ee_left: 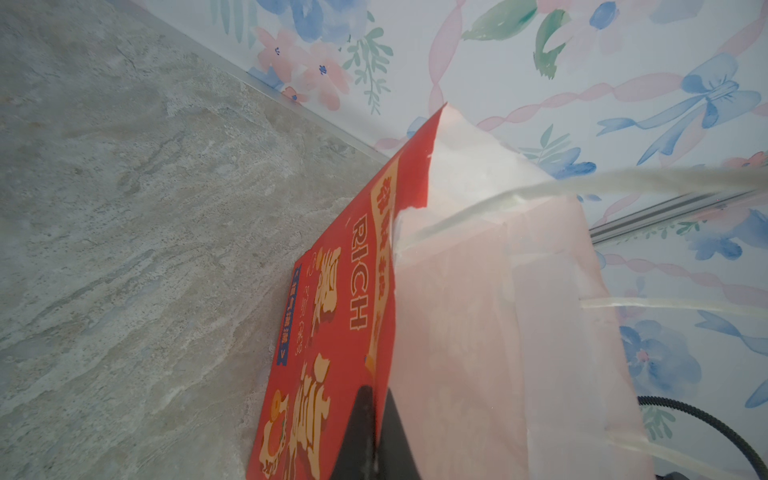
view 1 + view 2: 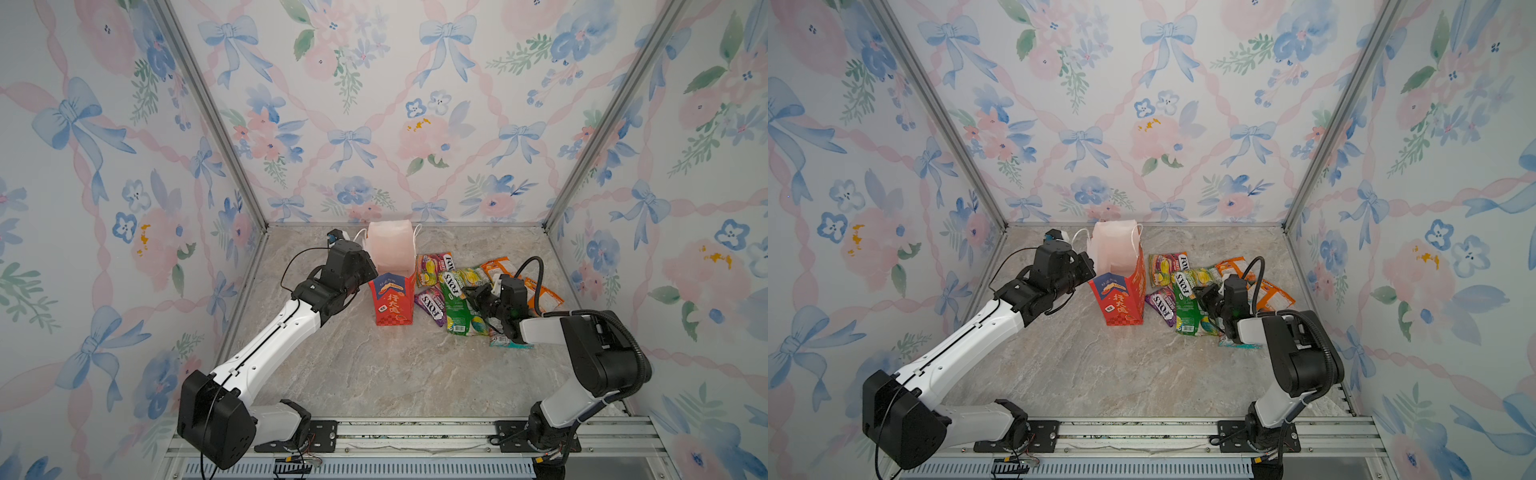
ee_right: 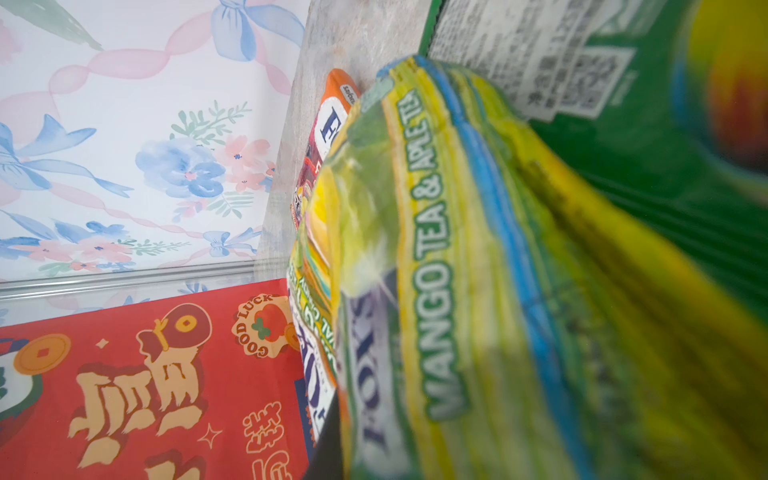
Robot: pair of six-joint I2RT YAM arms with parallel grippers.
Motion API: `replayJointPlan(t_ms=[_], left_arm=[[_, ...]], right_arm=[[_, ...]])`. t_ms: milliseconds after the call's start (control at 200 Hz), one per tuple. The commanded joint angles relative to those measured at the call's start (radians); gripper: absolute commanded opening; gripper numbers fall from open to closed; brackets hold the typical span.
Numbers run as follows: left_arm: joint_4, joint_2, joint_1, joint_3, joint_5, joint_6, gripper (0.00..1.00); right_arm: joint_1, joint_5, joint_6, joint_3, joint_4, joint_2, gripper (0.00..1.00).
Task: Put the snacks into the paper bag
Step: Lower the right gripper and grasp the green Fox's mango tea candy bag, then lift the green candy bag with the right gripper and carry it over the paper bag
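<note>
Nearest the front rail [image 2: 415, 432], bare marble floor [image 2: 395, 374] leaves wide open room. Farther in, the right gripper [image 2: 476, 293] is pinched tight on a yellow-green packet [image 3: 436, 291] atop the snacks [image 2: 457, 316], which are heaped just right of the paper bag [image 2: 392, 303]. Bag upright, long axis vertical, mouth up, near the back wall [image 2: 395, 124]. The left gripper [image 2: 371, 272] clamps its left rim.

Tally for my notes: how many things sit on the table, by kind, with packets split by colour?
Bag: 1
Purple packet: 1
Red-yellow packet: 1
Yellow-green packet: 1
Green packet: 1
Orange packets: 2, partly hidden behind the right arm
Teal packet: 1
Total: 8
</note>
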Motion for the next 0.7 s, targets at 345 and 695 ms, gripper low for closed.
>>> replayJointPlan(t_ms=[345, 695], left_arm=[[0.011, -0.026, 0.011, -0.024, 0.013, -0.009, 0.0], [0.022, -0.041, 0.023, -0.028, 0.025, 0.01, 0.0]], right_arm=[[0.03, 0.021, -0.312, 0.182, -0.416, -0.217, 0.0], [0.054, 0.067, -0.562, 0.433, -0.79, -0.354, 0.0]])
